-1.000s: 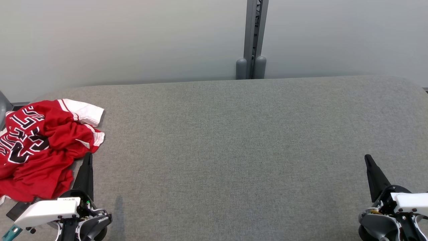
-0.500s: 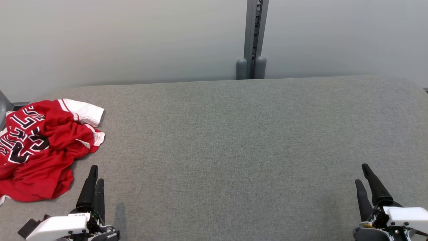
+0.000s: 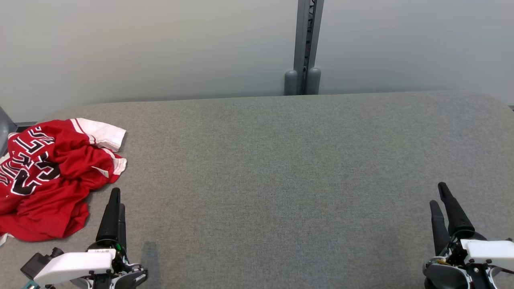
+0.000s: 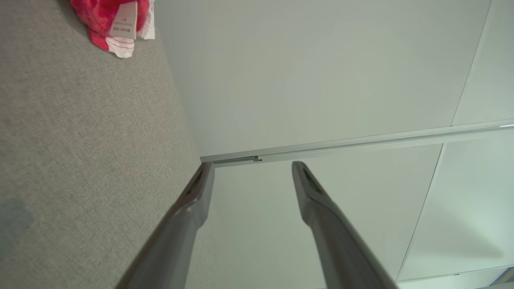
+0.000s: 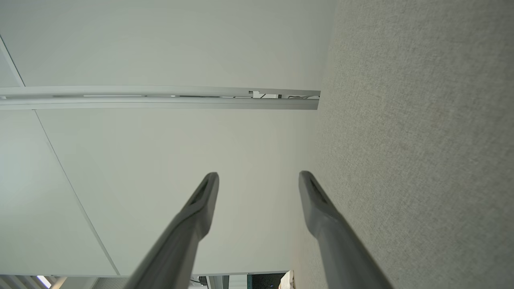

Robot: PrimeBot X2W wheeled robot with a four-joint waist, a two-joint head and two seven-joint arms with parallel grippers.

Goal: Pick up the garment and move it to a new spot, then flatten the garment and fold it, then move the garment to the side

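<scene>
The garment (image 3: 48,176) is a red jersey with white sleeve trim and black-and-white lettering, lying crumpled at the far left of the grey table (image 3: 273,168). A corner of the garment (image 4: 114,22) with a white label also sits at the top left of the left wrist view. My left gripper (image 3: 117,198) hovers at the lower left, just right of the jersey, open with nothing between its fingers (image 4: 196,192). At the lower right my right gripper (image 3: 437,194) stands open and empty too, its fingers (image 5: 204,196) well apart.
A pale wall runs behind the table with a grey vertical post (image 3: 306,48) at its middle. The table's far corners are rounded. A dark grey object (image 3: 4,128) pokes in at the left edge beside the jersey.
Both grippers have gone from shut to open. They dipped toward the view's bottom edge half a second ago and have risen again. The jersey has not moved.
</scene>
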